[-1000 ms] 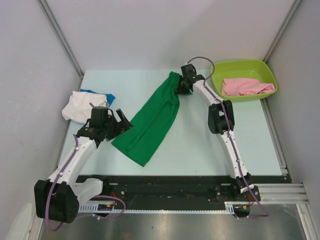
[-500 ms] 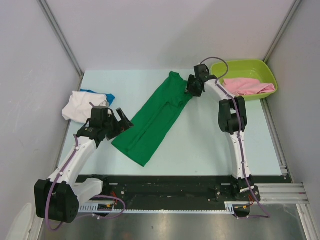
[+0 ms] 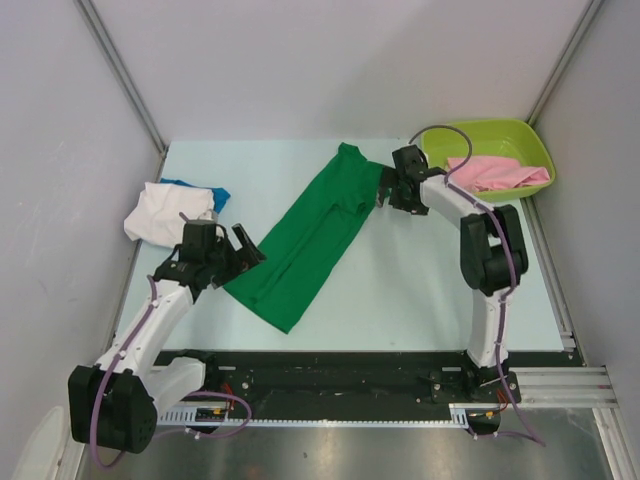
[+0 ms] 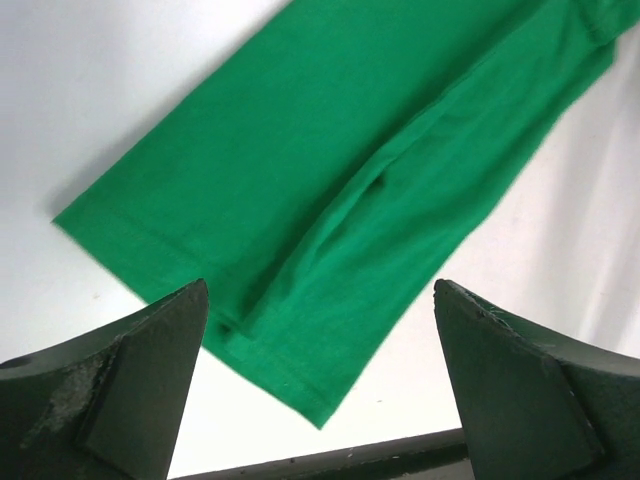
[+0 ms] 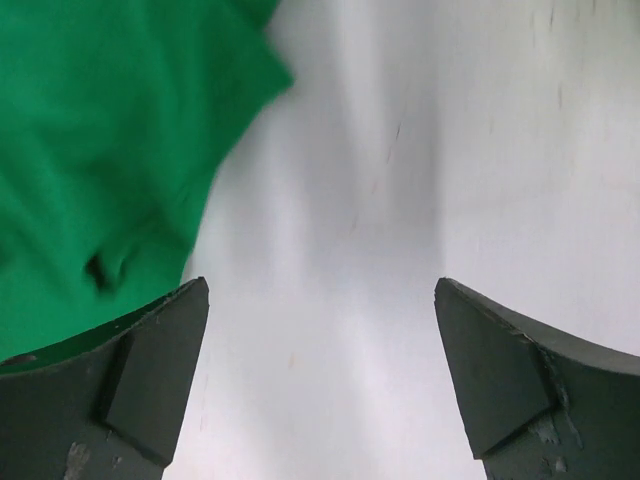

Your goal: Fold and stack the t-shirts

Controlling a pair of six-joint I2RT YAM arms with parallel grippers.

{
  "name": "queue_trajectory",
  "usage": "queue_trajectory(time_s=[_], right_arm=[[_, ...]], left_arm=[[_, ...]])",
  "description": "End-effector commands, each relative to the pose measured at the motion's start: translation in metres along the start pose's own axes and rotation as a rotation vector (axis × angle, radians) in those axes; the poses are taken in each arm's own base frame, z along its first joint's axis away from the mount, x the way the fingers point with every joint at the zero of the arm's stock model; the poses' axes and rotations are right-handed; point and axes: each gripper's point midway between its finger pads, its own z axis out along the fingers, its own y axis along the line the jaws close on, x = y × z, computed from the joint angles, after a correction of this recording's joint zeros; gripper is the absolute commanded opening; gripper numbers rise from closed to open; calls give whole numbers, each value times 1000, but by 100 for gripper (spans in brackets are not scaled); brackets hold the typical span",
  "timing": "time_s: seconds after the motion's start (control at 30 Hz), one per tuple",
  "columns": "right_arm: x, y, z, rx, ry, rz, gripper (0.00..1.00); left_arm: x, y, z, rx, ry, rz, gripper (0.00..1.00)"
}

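the green t-shirt (image 3: 305, 240) lies flat on the counter (image 3: 420, 290) as a long slanting strip. it looks folded in lengthwise, though the overhead view is too coarse to be sure how neatly. the right jaws hang wide apart just beside the shirt's far end, near a sleeve, gripping nothing, with the cloth's edge and bare counter below them. the left jaws, equally wide and empty, hover over the shirt's near hem at its left side. left of the green shirt a white t-shirt (image 3: 160, 215) sits stacked on a blue t-shirt (image 3: 205, 190) peeking out behind it, both folded. well to the green shirt's right a pink t-shirt (image 3: 495, 172) lies bunched in the lime-green tub (image 3: 535, 150). so the work seems well along: one shirt partly folded with its crosswise folds left, one more to do, and a stack of two built.
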Motion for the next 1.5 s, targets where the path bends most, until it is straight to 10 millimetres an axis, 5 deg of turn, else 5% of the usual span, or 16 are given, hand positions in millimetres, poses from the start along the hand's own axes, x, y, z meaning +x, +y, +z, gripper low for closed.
queue_trajectory(time_s=[0.0, 0.17, 0.37, 0.57, 0.8, 1.0, 1.23, 1.47], right_arm=[[-4, 27, -81, -92, -150, -43, 100], [49, 60, -128, -139, -127, -203, 100], [120, 105, -178, -262, -62, -317, 100], [208, 136, -198, -390, 25, -196, 100], [279, 148, -207, -517, 71, 18, 100], [303, 148, -207, -535, 59, 180, 100], [331, 192, -208, -689, 135, 266, 98], [353, 212, -187, -742, 233, 317, 96]], left_arm=[[8, 34, 5, -125, -37, -22, 99], [0, 68, 17, -303, -91, -36, 98], [-4, 83, 22, -421, -75, -55, 98], [-14, 74, 5, -384, -136, -78, 99], [-24, 51, -18, -279, -179, -64, 100], [-20, 46, -25, -237, -183, -57, 100], [-14, 43, -24, -207, -166, -54, 100], [-13, 45, -26, -207, -167, -43, 100]])
